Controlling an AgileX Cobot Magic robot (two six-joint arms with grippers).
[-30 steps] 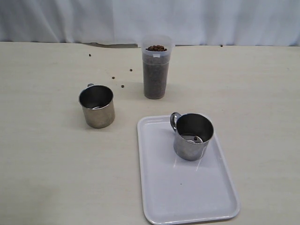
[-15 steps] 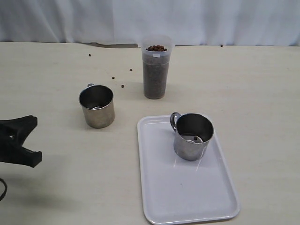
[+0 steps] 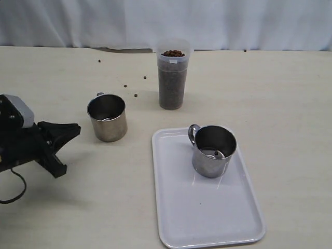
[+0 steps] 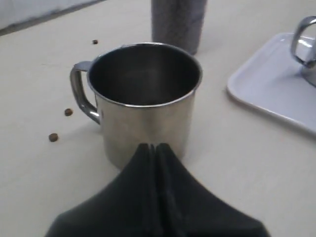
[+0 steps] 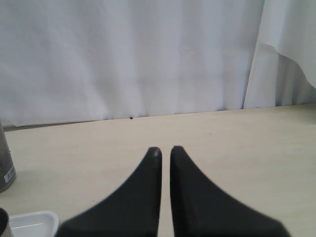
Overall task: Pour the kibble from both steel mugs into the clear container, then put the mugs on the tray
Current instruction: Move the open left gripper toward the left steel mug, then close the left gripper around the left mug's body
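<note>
My left end effector (image 3: 75, 129) has just slid in, fingers pressed together and empty. The shiny steel mug with a loop handle (image 3: 107, 118) stands empty just ahead of its tip, so I think it goes next onto the flat white plastic tray (image 3: 207, 218), beside the other steel mug (image 3: 212, 151). Past it stands the tall clear plastic container (image 3: 173, 83), full of brown kibble (image 3: 173, 53), on a pale counter (image 3: 290, 104) with a white curtain (image 3: 207, 21) behind.

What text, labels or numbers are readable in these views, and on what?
None legible in any view.
White sticker on the clear container, just under its rim: too small to read. In the right wrist view it shows only blurred dark marks.
No markings visible on the mug on the table, the mug on the tray or the tray.
</note>
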